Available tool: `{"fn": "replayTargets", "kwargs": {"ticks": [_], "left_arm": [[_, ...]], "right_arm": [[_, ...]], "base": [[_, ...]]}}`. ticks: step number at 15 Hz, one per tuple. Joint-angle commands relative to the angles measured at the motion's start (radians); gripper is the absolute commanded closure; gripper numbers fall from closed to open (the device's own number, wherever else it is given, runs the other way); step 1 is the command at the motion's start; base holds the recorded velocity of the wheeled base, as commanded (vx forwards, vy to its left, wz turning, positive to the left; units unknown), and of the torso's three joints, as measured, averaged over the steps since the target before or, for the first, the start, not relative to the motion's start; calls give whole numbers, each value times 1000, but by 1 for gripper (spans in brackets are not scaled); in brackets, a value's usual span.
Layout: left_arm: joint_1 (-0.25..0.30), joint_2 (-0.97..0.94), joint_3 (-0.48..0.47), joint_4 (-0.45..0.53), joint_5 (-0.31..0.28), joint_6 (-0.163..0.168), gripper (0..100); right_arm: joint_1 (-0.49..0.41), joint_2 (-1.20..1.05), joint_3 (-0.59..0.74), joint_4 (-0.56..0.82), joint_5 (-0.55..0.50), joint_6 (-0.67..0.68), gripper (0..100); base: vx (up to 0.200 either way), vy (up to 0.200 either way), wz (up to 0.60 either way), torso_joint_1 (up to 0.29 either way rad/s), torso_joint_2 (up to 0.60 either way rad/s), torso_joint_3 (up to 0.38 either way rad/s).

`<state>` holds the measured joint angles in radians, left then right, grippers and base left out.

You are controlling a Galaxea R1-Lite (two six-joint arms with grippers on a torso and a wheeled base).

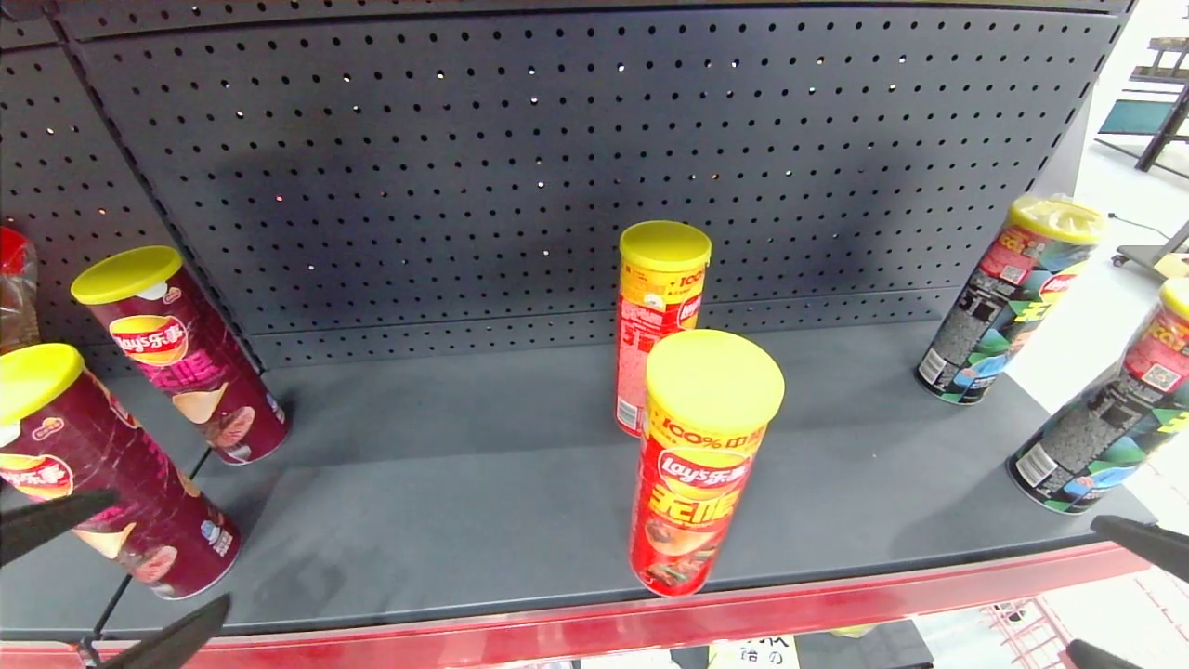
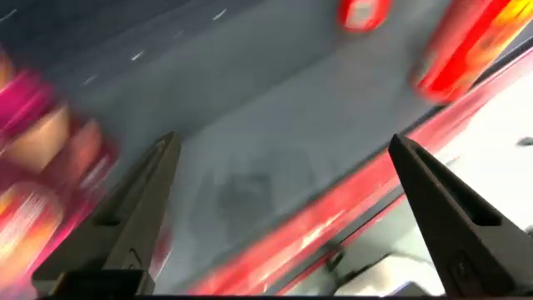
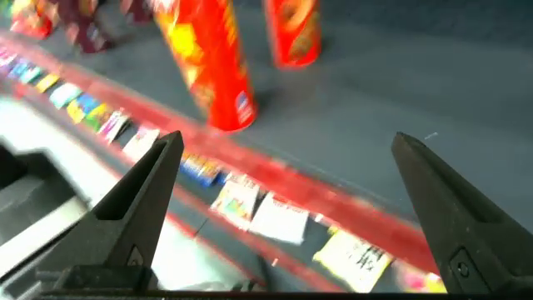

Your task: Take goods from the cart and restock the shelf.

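Observation:
Two red chip cans with yellow lids stand upright mid-shelf, one near the front edge [image 1: 701, 465] and one behind it [image 1: 658, 316]. My left gripper [image 1: 121, 581] hangs open and empty at the shelf's front left, just in front of the nearer maroon can [image 1: 102, 474]. In the left wrist view the gripper [image 2: 283, 140] spans bare shelf floor [image 2: 275, 108]. My right gripper [image 1: 1124, 599] is open and empty at the front right, level with the shelf's red lip. In the right wrist view the gripper [image 3: 287, 137] frames that lip, with the front red can [image 3: 208, 58] beyond it.
A second maroon can [image 1: 186, 358] stands at the back left. Two black patterned cans [image 1: 1012, 297] [image 1: 1105, 418] stand at the right end. A dark pegboard [image 1: 557, 167] backs the grey shelf [image 1: 464, 502]. Colourful cards sit below the red front lip [image 1: 836, 604].

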<state>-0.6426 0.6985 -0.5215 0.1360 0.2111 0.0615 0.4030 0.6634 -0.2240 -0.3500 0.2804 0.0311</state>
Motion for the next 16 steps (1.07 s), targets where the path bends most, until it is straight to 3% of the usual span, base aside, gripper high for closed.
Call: {"fn": "replayTargets", "kwargs": {"ticks": [1,2,3,4,5,6,7,9,11,12,15,16], "left_arm": [[152,-548,1,514,82,-2,0],[235,-660,-3,659,82,-17,0],[308,-699,1,741,80,-68,0],[311,-699,-2,766,99,-166,0],[311,-699,-2,766,100,-170,0],[328,-699,24,764,151,-195,0],[328,-699,44,763,217,-204,0],[330,-699,87,725,315,-204,0],[351,-637,101,660,364,-206,0],[391,-577,103,636,364,-206,0],[590,-432,115,528,352,-230,0],[612,-445,123,521,329,-229,0]], "right_arm": [[-99,-13,-26,20,-7,0,0],[-151,-15,-40,51,-9,0,0],[-207,-25,-58,94,-21,-8,0],[-285,-28,-86,152,-61,-46,0],[-291,-28,-87,157,-66,-51,0],[-423,-18,-126,226,-214,-169,0],[-469,-4,-123,250,-268,-244,0],[-444,-2,-75,250,-187,-201,0],[-412,16,-57,249,-136,-188,0],[-403,18,-63,247,-129,-188,0],[-397,8,-61,252,-115,-191,0],[-395,7,-58,249,-112,-191,0]], "base": [[0,0,0,0,0,0],[0,0,0,0,0,0],[0,0,0,0,0,0],[0,0,0,0,0,0],[0,0,0,0,0,0],[0,0,0,0,0,0],[0,0,0,0,0,0],[0,0,0,0,0,0],[0,0,0,0,0,0],[0,0,0,0,0,0],[0,0,0,0,0,0],[0,0,0,0,0,0]]}}
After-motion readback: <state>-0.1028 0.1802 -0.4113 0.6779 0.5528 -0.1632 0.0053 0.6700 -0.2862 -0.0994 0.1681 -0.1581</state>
